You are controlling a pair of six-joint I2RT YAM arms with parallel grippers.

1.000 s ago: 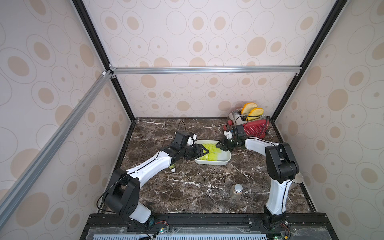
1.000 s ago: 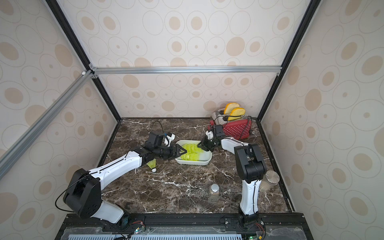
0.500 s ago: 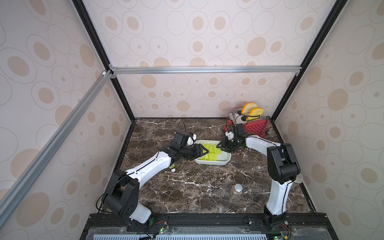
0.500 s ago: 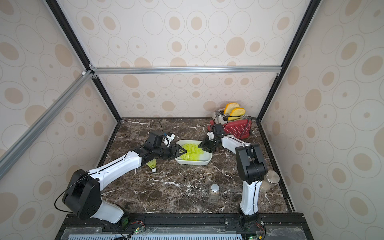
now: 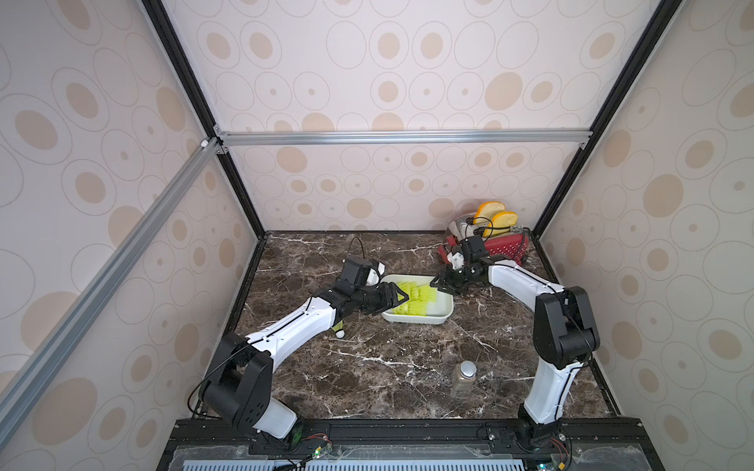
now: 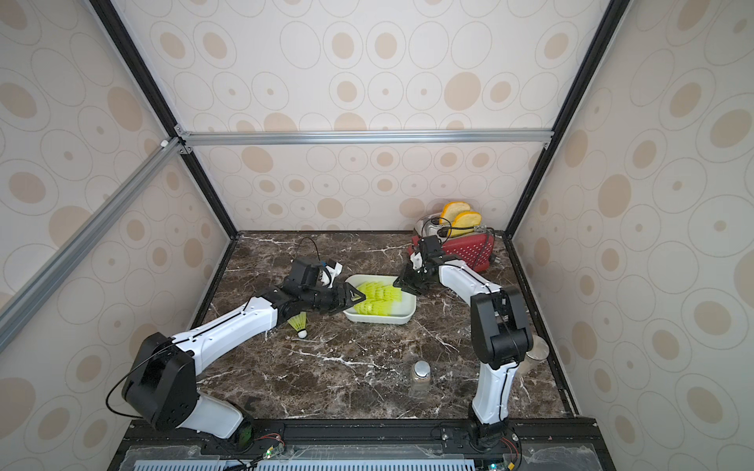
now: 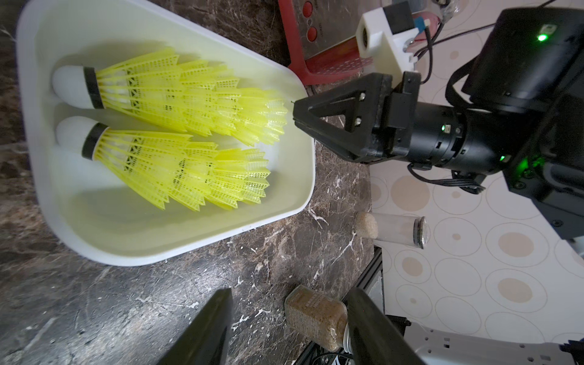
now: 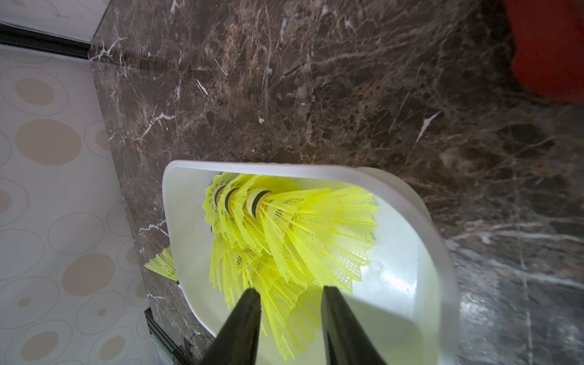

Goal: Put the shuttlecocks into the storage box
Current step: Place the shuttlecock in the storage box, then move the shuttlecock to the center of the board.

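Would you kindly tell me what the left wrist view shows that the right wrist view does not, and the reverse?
Only the left wrist view shows the grain-filled jar, a second clear jar and the left gripper, open with nothing between its jaws. Only the right wrist view shows the loose shuttlecock on the table just outside the storage box. Both show the box, the nested shuttlecocks in two rows inside it, the red toaster and the right gripper, open by the skirts.
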